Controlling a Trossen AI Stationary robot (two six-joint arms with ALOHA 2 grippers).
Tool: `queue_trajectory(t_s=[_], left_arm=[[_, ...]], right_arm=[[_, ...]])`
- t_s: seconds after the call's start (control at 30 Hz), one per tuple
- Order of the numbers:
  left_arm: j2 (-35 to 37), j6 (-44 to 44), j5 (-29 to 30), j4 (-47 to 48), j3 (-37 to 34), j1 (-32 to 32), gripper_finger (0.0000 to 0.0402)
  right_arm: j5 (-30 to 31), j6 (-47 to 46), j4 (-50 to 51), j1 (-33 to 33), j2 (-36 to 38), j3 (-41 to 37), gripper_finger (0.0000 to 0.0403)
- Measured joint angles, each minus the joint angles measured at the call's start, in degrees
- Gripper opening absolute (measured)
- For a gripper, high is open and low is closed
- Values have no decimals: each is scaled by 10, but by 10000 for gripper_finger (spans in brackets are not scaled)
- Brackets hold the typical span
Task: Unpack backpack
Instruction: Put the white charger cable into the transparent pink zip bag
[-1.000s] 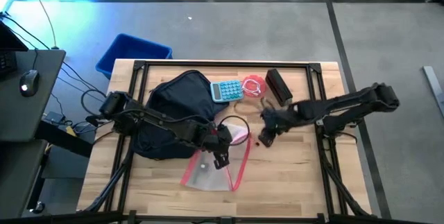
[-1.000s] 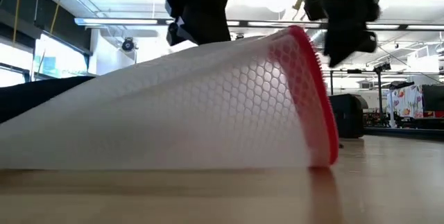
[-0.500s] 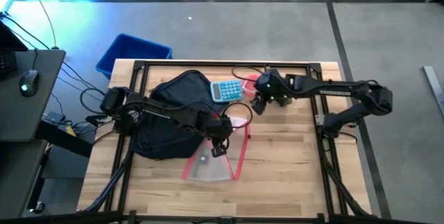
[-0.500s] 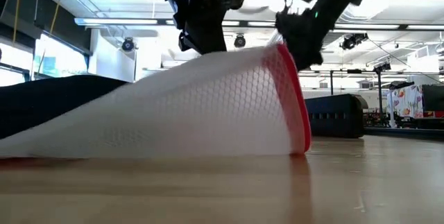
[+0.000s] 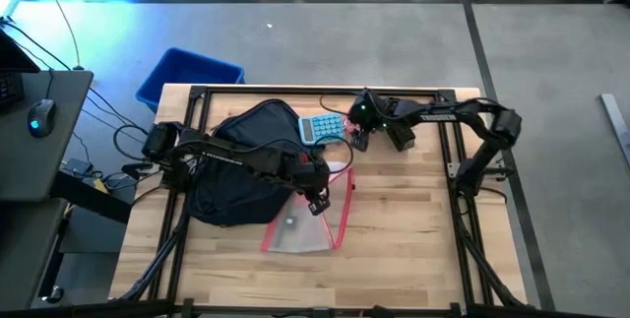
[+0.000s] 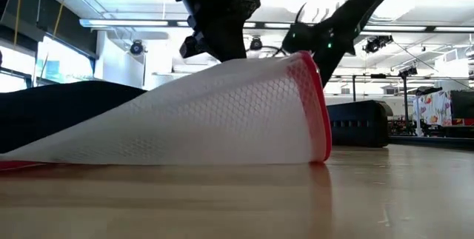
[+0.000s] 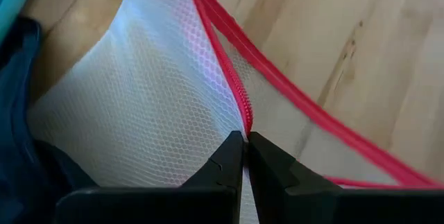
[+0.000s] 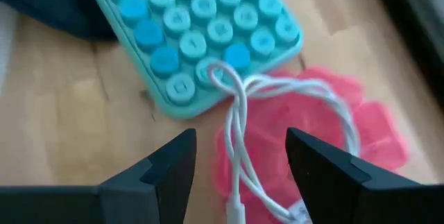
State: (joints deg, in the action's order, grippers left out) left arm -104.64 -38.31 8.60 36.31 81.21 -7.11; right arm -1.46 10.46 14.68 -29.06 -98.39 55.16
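high view – backpack: the big dark navy soft fabric backpack [image 5: 244,165] is slumped on the left half of the light wooden table [image 5: 413,220], its front edge touching a white mesh pouch with a red zipper [image 5: 307,224]. We'd guess it's floppy and light-ish, so it'll sag if lifted; a strap or the zipper edge looks like the best spot to grab.
high view – left arm: it reaches across the backpack, with the left gripper [image 5: 317,203] low over the pouch's upper edge.
high view – right arm: it's folded back toward the far edge, with the right gripper [image 5: 356,133] over the red stuff next to the light blue calculator with round keys [image 5: 322,128]. A small black rectangular box [image 5: 397,124] sits just beside it, and a bright blue plastic bin [image 5: 187,74] sits on the floor off the far-left corner.
low view – pouch: the mesh is tented up off the wood, red edge to the right, dark arms above it, and the backpack is a dark slope at left.
left wrist view – fingers: clenched tight on the pouch's red zipper, right at the seam, with mesh bunched around them.
right wrist view – fingers: spread apart and holding nothing, hovering above a looped white cable [image 8: 239,123] lying on a crumpled red plastic wrapper [image 8: 326,123], calculator close beside.
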Motion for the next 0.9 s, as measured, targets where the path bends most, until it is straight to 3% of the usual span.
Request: queue_trajectory(t_s=[0.1,0.3,0.5,0.67,0.9], left_arm=[[0,-54,19,1,0,0,0],[0,-149,55,5,0,0,0],[0,-178,72,17,0,-4,0],[0,-155,74,18,0,-16,0],[0,-102,71,16,0,-33,0]], right_arm=[[-52,-6,2,-11,-11,0,165],[-87,2,-1,-8,24,0,19],[-85,-6,84,-2,130,0,1],[-95,-43,142,30,210,-1,1],[-85,-86,111,41,164,-2,13]])
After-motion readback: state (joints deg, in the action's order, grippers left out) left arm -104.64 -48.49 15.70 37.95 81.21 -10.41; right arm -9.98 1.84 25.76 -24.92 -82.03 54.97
